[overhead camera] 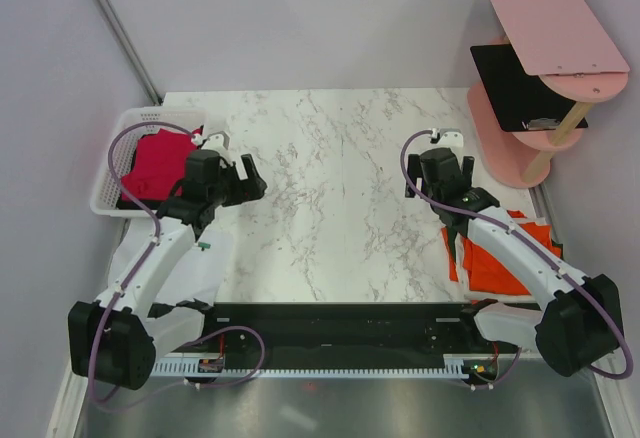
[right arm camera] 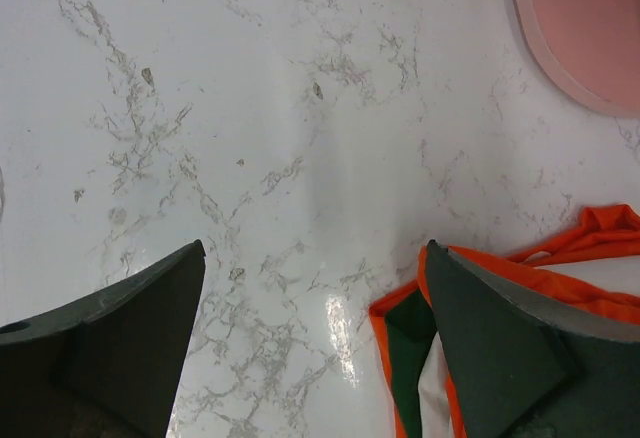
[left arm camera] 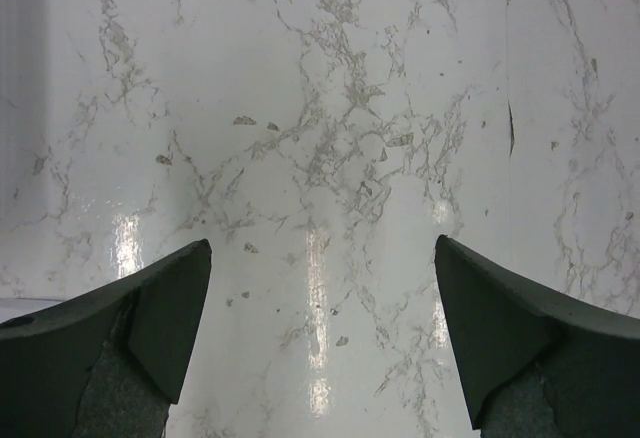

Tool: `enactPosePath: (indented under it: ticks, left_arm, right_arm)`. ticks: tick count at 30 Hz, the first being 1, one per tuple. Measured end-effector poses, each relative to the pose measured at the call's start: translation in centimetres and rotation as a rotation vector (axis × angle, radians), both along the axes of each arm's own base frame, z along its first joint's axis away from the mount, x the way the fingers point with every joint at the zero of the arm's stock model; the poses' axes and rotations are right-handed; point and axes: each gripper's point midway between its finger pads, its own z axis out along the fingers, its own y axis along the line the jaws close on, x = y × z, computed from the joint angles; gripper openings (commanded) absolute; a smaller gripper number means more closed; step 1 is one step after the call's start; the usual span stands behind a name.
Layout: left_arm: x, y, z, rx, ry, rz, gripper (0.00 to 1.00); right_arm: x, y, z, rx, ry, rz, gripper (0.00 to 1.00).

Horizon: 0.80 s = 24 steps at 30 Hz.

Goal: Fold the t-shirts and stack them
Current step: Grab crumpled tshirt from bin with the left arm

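I judge little done: crimson t-shirt [overhead camera: 155,163] lies in the basket [overhead camera: 108,173] at nine o'clock, orange-red t-shirts [overhead camera: 500,263] heaped at four, left gripper [left arm camera: 322,241] and right gripper [right arm camera: 314,244] spread, empty.

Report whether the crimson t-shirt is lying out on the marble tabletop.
No, the crimson t-shirt sits bunched inside the white mesh basket at the far left, not on the marble.
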Motion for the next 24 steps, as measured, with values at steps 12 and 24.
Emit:
enactPosePath:
  ticks: [12, 24]
  left_arm:
    - [4.6, 0.2, 4.0, 0.039, -0.024, 0.033, 1.00]
    - [13.4, 16.7, 12.0, 0.028, -0.106, 0.428, 0.96]
  right_arm:
    - [-0.1, 0.1, -0.6, -0.009, 0.019, 0.003, 0.98]
    - [-0.2, -0.1, -2.6, -0.036, 0.064, 0.003, 0.98]
